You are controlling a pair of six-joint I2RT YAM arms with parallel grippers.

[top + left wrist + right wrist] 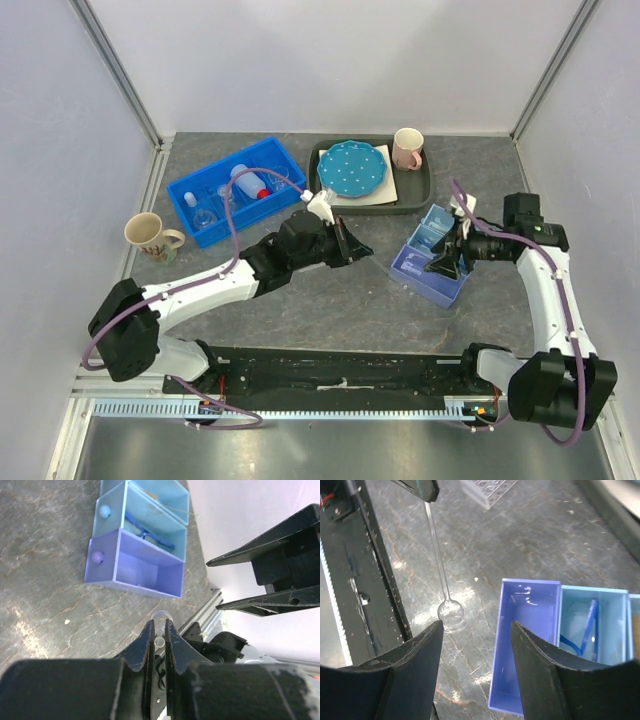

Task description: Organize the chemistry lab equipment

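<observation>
Clenched jaws of the left gripper [159, 630] pinch the long neck of the clear glass flask [451, 612]. Its bulb sits low over the table's middle, just left of the purple compartment [530, 592]. Over that compartment the right gripper [476, 627] gapes wide, grasping nothing.

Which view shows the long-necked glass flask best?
Right wrist: the flask shows whole, neck in the left gripper, bulb low. Left wrist shows only its open mouth and part of the bulb; in the top view it can be made out only faintly.
</observation>
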